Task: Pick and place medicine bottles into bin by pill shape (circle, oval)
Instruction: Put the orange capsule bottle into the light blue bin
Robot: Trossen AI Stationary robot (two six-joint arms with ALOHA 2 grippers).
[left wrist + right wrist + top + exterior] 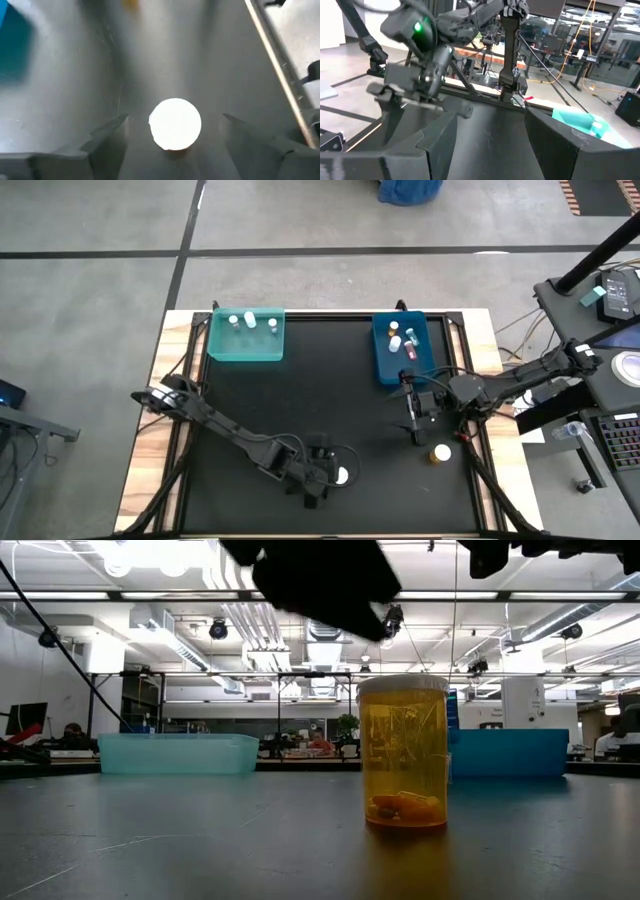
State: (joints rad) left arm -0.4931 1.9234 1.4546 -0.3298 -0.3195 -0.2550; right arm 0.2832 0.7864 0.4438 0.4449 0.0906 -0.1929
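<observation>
An amber bottle with a white cap point(343, 475) stands upright on the black table near its front edge. The low view point(403, 752) shows orange pills at its bottom. My left gripper point(328, 478) hovers over it, open. In the left wrist view its fingers point(107, 142) stand on either side of the white cap point(175, 123) without touching it. My right gripper point(415, 418) is open and empty point(490, 150), above the table in front of the blue bin. A second amber bottle point(440, 452) stands at the front right.
A teal bin point(246, 350) at the back left holds three small bottles. A blue bin point(388, 365) at the back right holds several. The table's raised frame point(478, 460) runs along its right edge. The black mat between the bins and the front bottles lies bare.
</observation>
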